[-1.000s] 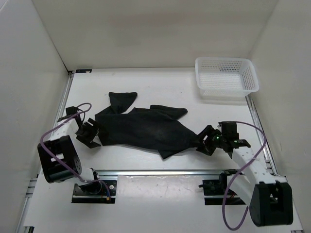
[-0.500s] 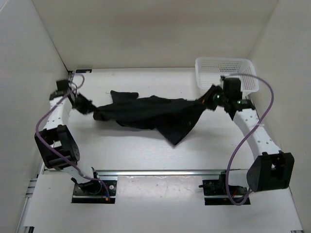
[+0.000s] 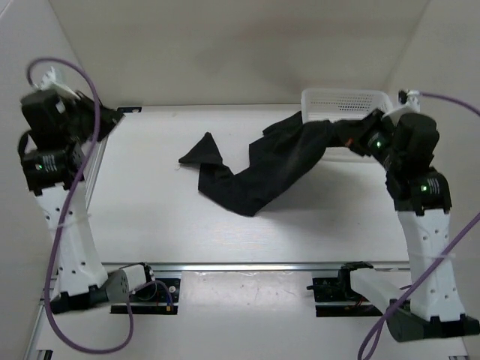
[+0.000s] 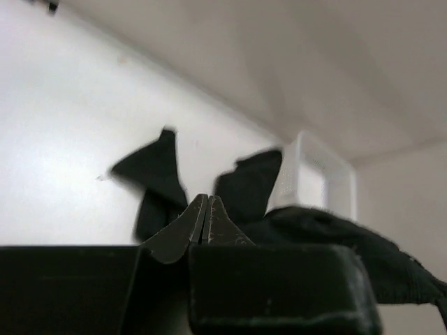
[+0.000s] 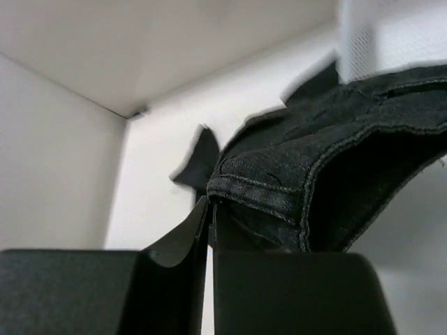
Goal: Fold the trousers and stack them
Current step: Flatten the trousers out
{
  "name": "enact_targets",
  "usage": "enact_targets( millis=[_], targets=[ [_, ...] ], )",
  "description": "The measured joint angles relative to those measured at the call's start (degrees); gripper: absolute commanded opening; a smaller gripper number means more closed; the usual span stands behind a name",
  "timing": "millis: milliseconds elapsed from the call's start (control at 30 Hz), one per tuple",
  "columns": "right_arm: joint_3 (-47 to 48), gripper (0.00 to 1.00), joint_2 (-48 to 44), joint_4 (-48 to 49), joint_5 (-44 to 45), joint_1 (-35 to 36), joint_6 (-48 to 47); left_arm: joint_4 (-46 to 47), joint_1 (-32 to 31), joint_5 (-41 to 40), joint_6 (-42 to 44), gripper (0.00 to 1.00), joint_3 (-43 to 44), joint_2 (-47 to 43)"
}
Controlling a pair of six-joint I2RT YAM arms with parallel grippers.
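Note:
The black trousers (image 3: 255, 176) hang from my right gripper (image 3: 348, 137), which is shut on a seamed edge of them, raised in front of the basket. From there the cloth slopes down to the table, and one leg tip (image 3: 202, 148) lies left of centre. In the right wrist view the hem (image 5: 279, 188) sits pinched at the right gripper (image 5: 211, 204). My left gripper (image 3: 107, 120) is raised at the far left, shut with nothing in it. In the left wrist view the left gripper (image 4: 205, 200) has its jaws pressed together, and the trousers (image 4: 157, 174) lie far beyond them.
A white mesh basket (image 3: 373, 99) stands at the back right corner, right behind the raised cloth; it also shows as the basket (image 4: 311, 174) in the left wrist view. White walls close in the table on three sides. A metal rail (image 3: 247, 266) runs along the near edge.
Both arms have risen high. The left gripper no longer holds the trousers and their left end dropped onto the table. The right gripper carried its end up and back toward the basket.

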Motion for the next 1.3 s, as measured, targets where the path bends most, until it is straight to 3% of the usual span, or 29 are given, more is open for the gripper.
enact_targets(
  millis=[100, 200, 233, 267, 333, 400, 500, 800, 867, 900, 933, 967, 1167, 1300],
  targets=[
    [-9.64, 0.0, -6.51, -3.43, 3.67, -0.22, -0.26, 0.7, -3.17, -0.22, 1.07, 0.1, -15.78, -6.91],
    [-18.45, 0.0, -8.28, -6.99, 6.64, -0.59, -0.57, 1.53, -10.95, -2.4, 1.4, 0.27, -28.22, -3.58],
    [-21.07, 0.0, -8.15, -8.15, 7.45, -0.63, -0.63, 2.34, -13.81, -3.32, 1.44, 0.42, -31.34, -0.35],
    [-22.93, 0.0, -7.98, -9.53, 7.82, -0.63, -0.66, 3.1, -16.68, -3.72, 1.53, 0.71, -33.83, 3.34],
    [-24.96, 0.0, -7.89, -12.72, 8.55, -0.63, -0.79, 3.58, -21.18, -4.87, 1.66, 0.91, -36.57, 10.16],
    [-24.98, 0.0, -8.28, -13.88, 8.98, -0.63, -1.07, 3.5, -24.98, -6.67, 1.38, 0.98, -37.18, 15.8],
    [-24.22, 0.0, -9.31, -14.29, 10.01, -0.83, -1.55, 4.09, -27.36, -9.25, 1.33, 0.98, -36.72, 21.77],
    [-20.98, 0.0, -9.55, -15.8, 12.11, -0.96, -3.34, 6.38, -26.16, -11.17, 1.14, 0.91, -32.68, 38.56],
    [-20.98, 0.0, -9.55, -16.0, 12.15, -0.96, -3.63, 7.21, -27.02, -11.21, 1.03, 0.82, -31.52, 38.84],
    [-20.96, 0.0, -9.55, -16.2, 12.17, -0.96, -3.8, 7.56, -27.56, -11.19, 0.94, 0.72, -30.8, 39.15],
    [-20.9, 0.0, -9.55, -16.41, 12.17, -0.96, -3.93, 8.09, -28.06, -11.15, 0.63, 0.29, -30.14, 39.6],
    [-20.81, 0.0, -9.55, -16.52, 12.17, -0.96, -4.04, 8.46, -28.35, -11.1, 0.2, 0.13, -29.66, 40.09],
    [-20.72, 0.0, -9.88, -16.76, 12.31, -0.96, -4.5, 8.66, -27.87, -11.02, -0.5, 0.1, -28.94, 40.59],
    [-20.72, 0.0, -10.21, -16.85, 12.28, -0.96, -4.9, 5.31, -24.37, -12.76, -1.38, 0.1, -26.6, 36.06]
  ],
)
